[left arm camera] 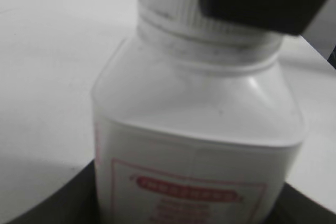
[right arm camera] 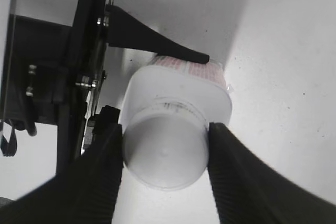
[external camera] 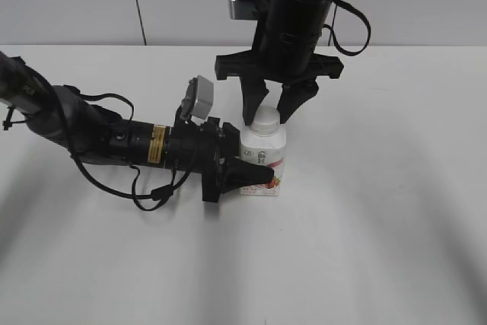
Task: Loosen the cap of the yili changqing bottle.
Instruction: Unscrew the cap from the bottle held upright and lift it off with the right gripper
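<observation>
On the left of the exterior view, the left end effector [external camera: 255,176] reaches in horizontally, low over the white desk [external camera: 380,226], and is closed onto the body of the yili changqing bottle [external camera: 262,159]. One dark finger lies across the lower front of the label; the other is hidden behind the bottle. In the right wrist view a tapered black finger [right arm camera: 157,43] of this end effector presses against the labelled side of the bottle [right arm camera: 178,85]. The left wrist view shows the bottle [left arm camera: 194,150] filling the frame, blurred, its lower sides disappearing between dark edges at the bottom corners.

The bottle stands upright on the desk near the middle of the exterior view. It is white and squarish with sloped shoulders, and carries a pink-red label with dark characters. In the left wrist view the label's red border and a red banner can be made out, though the text is too blurred to read.

Moving right, the right end effector [external camera: 266,112] comes down from above, its fingers narrowed around the cap [external camera: 263,120]. In the right wrist view the two ribbed black pads [right arm camera: 107,166] touch opposite sides of the round, flat-topped white cap [right arm camera: 165,153], gripping it. The left wrist view shows a ridged side of the cap [left arm camera: 168,1] partly covered by a black block.
</observation>
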Tool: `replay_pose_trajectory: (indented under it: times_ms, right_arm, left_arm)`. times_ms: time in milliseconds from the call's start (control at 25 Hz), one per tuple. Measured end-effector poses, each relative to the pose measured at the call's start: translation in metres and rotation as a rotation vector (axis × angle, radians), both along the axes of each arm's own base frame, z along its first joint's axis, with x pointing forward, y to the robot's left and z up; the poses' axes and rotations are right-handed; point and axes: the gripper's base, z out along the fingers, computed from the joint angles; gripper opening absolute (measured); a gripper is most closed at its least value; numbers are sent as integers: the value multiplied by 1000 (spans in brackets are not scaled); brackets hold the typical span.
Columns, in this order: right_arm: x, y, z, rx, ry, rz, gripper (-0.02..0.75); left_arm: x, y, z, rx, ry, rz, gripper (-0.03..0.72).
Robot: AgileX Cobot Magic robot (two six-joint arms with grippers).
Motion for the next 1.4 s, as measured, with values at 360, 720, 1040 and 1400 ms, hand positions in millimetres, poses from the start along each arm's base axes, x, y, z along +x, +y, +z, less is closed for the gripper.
replay_pose_trajectory:
  times_ms: [360, 720, 1040, 1400]
  right_arm:
    - [0, 0, 0, -14, -96, 403, 392]
    - [1, -2, 0, -36, -217, 935, 389]
    - [1, -2, 1, -48, -285, 1250, 389]
    - [1, -2, 1, -55, -316, 1407, 389]
  left_arm:
    - [0, 0, 0, 0, 1, 3, 405]
    - [0, 0, 0, 0, 0, 2, 405]
    - [0, 0, 0, 0, 0, 3, 405]
    - [0, 0, 0, 0, 0, 4, 405]
